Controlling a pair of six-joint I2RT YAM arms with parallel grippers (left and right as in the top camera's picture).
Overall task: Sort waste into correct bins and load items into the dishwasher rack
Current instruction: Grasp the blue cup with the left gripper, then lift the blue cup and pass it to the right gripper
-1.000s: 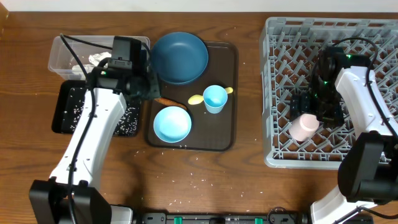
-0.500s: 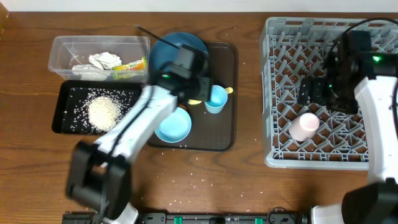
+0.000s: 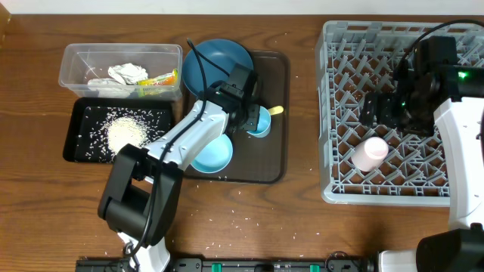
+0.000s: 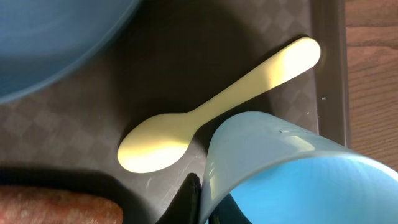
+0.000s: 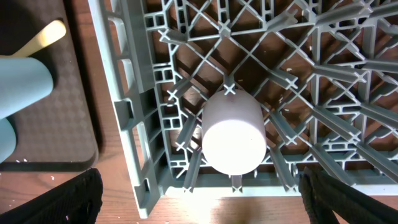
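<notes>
Two claws: left claw (image 3: 251, 117) clamped on the rim of the small light blue cup (image 3: 262, 123); right claw (image 3: 389, 113) spread wide, holding nothing, over the dishwasher rack (image 3: 330, 136).
Cup place: upright on the brown tray (image 3: 276, 162), between the dark blue plate (image 3: 215, 64) and the light blue bowl (image 3: 215, 155), in the tray's right half.
Key relation: rack lies to the robot's right of the cup, well apart, with a strip of bare bench (image 3: 302, 211) between tray and rack. Left arm has the cup; right arm is the one nearer the rack.
Spoon axis: pale yellow spoon (image 4: 211, 112) flat on the tray, diagonal, handle end toward the tray's right edge, scoop end toward the plate. Cup wall sits just beside the spoon's neck; touching or not, cannot tell.
Left wrist only: one dark finger (image 4: 189, 198) against the outside of the cup wall (image 4: 280, 168); the other finger shows inside the cup. Also an orange carrot piece (image 4: 50, 208) on the tray, under the arm in the overhead view.
Overhead only: clear tub (image 3: 76, 64) with tissue (image 3: 125, 73) and wrapper (image 3: 157, 78); black tray (image 3: 76, 136) with rice (image 3: 125, 134).
Right wrist and overhead: small pink cup (image 5: 231, 134) tipped among the pegs near the rack's corner, right below the open claw.
Next move, judged: lift straight up so the spoon is not dragged, then carry right to the rack.
</notes>
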